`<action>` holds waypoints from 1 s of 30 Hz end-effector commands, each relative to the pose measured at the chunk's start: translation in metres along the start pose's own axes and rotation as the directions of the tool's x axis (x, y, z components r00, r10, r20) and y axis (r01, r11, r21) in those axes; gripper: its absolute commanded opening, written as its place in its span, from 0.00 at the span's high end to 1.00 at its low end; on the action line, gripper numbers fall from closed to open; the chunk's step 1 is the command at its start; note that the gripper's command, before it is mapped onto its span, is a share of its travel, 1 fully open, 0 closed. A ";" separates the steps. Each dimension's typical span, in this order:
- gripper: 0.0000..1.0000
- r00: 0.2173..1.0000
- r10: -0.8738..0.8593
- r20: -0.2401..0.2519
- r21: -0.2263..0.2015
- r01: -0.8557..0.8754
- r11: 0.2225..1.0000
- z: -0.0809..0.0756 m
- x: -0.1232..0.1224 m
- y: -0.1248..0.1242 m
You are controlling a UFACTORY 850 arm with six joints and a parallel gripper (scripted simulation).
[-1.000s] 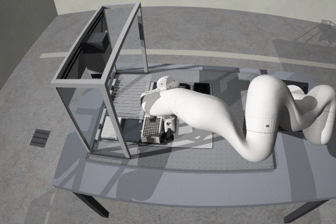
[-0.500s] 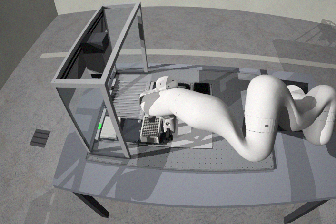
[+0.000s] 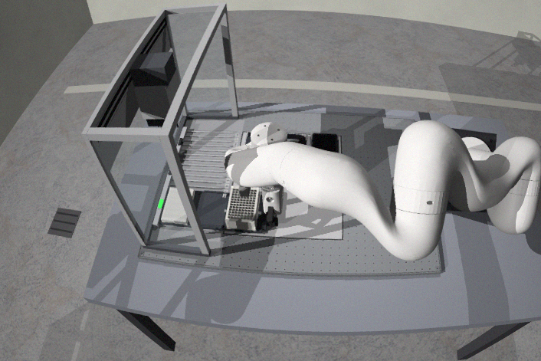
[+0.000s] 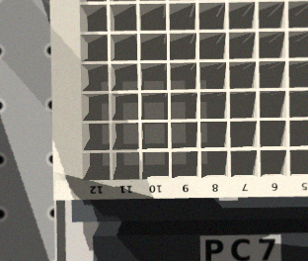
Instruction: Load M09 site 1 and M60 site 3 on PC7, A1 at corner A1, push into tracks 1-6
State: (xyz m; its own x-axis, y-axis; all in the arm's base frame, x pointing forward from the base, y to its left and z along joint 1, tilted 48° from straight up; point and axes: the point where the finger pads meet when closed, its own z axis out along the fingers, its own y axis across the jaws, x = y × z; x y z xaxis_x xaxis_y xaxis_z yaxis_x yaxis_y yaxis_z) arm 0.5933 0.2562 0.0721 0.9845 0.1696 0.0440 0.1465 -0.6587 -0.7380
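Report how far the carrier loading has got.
Done: the green lamp is lit, and the white deep-well block sits on the dark carrier labelled PC7, whose far end is under the grey instrument frame. In hand: nothing; the gripper is open. Left: withdrawing; M60's seating is unclear.

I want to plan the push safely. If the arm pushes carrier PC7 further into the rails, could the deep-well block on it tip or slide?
The deep-well block looks rigid, a stiff grid of walled wells, so it should not flex. It stands tall on carrier PC7, so a sudden shove might rock it. It appears seated low on the carrier at the end away from the green lamp, so sliding seems unlikely.
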 end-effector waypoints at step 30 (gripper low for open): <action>0.18 1.000 -0.001 -0.001 0.000 0.001 1.000 -0.001 -0.005 0.000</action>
State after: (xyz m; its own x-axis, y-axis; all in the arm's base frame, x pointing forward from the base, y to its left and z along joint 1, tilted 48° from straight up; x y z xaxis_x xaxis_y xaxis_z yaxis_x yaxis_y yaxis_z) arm 0.5892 0.2555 0.0718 0.9845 0.1700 0.0436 0.1465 -0.6586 -0.7381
